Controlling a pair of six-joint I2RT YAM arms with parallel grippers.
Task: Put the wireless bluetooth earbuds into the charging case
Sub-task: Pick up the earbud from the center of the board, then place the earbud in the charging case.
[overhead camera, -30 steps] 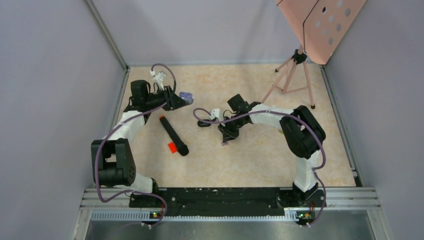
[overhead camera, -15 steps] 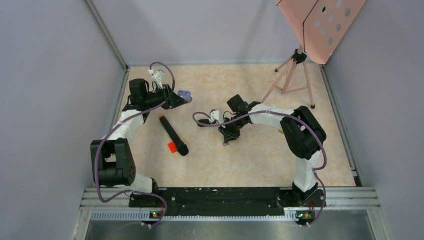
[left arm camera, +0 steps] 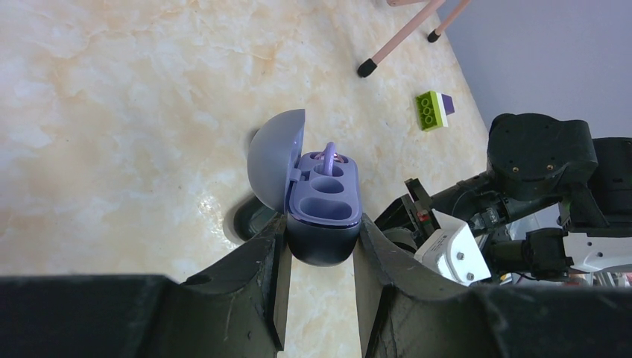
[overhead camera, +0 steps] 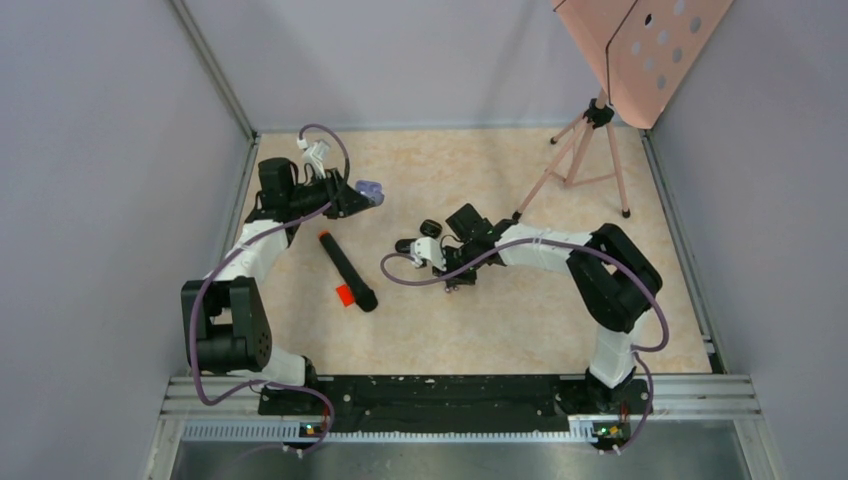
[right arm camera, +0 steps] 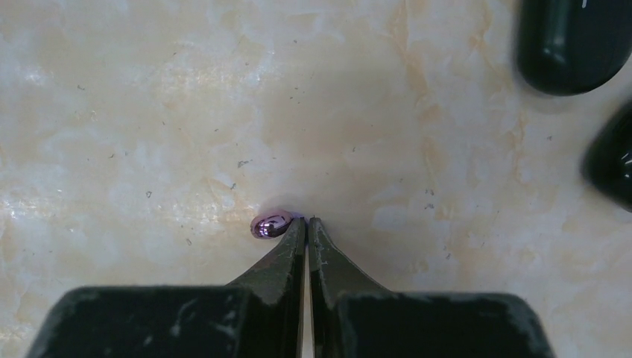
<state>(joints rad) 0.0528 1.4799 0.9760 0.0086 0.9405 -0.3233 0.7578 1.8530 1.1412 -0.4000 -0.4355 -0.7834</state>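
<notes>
My right gripper [right arm camera: 306,224] is clenched, the purple earbud [right arm camera: 270,224] pinched by its thin part between the tips; my left gripper [left arm camera: 322,240] clamps the open charging case [left arm camera: 325,212].

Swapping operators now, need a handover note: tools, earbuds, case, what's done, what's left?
Tools: left tool shut on the purple charging case, lid open. The right tool is shut, tips down at the table.
Things: the other purple earbud is at the table, gripped in the right tips.
Done: one seated earbud in the case's far slot.
Left: near slot empty; lift the held earbud to the case and seat it.
</notes>
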